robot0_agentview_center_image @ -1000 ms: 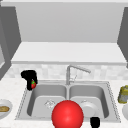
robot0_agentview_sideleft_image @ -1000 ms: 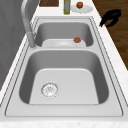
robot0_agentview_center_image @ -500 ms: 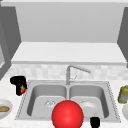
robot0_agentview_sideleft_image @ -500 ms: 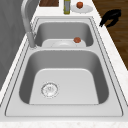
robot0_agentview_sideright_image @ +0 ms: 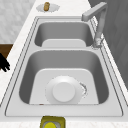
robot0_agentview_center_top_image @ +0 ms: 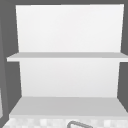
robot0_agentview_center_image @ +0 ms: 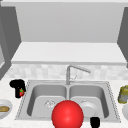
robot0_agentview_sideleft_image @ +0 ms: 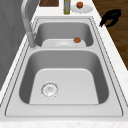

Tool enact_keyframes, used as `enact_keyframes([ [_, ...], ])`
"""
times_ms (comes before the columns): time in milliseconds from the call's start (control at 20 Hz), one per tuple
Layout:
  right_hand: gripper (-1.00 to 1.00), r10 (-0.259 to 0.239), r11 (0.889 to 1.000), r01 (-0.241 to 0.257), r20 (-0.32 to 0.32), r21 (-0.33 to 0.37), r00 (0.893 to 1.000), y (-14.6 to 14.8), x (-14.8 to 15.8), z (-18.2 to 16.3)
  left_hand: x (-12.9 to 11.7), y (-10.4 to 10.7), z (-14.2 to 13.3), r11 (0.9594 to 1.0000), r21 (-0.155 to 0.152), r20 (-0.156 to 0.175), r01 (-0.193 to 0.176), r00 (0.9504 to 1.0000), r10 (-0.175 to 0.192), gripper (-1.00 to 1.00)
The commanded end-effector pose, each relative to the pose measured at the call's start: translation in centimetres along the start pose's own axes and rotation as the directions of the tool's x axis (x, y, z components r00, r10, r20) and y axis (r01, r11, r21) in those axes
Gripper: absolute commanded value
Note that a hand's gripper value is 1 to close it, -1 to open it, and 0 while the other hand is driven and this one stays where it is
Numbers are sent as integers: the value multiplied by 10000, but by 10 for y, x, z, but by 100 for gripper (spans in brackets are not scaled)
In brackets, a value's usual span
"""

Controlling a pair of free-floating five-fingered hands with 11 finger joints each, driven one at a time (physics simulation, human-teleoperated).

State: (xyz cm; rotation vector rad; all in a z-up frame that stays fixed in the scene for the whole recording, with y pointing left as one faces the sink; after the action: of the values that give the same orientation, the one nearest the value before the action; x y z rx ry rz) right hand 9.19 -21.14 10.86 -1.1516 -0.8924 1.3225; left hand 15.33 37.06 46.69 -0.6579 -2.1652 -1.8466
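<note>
The left robot hand [robot0_agentview_center_image: 17, 86] hovers at the sink's [robot0_agentview_center_image: 30, 85] nine o'clock, fingers curled round a small red strawberry [robot0_agentview_center_image: 21, 92] (over the table). The right robot hand [robot0_agentview_center_image: 94, 122] sits at five o'clock, fingers unclear.

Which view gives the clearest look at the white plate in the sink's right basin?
The right side view: the plate lies near and whole on the basin floor. In the front view the red ball overlaps its left edge; in the left side view the divider hides part of it.
</note>
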Motion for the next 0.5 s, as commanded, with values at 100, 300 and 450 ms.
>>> enact_keyframes([
  [100, 0, 0, 10000, 0, 0, 0, 10000, 0, 0, 0, -4, -8, 11, 10000, 24, -21, -14, 10000, 14, 100],
  [300, 0, 0, 10000, 0, 0, 0, 10000, 0, 0, 0, -1, -13, 39, 9999, -140, -154, -25, 9999, 23, 100],
  [450, 0, 0, 10000, 0, 0, 0, 10000, 0, 0, 0, -13, -12, 66, 9999, -125, -40, -41, 10000, 40, 100],
])
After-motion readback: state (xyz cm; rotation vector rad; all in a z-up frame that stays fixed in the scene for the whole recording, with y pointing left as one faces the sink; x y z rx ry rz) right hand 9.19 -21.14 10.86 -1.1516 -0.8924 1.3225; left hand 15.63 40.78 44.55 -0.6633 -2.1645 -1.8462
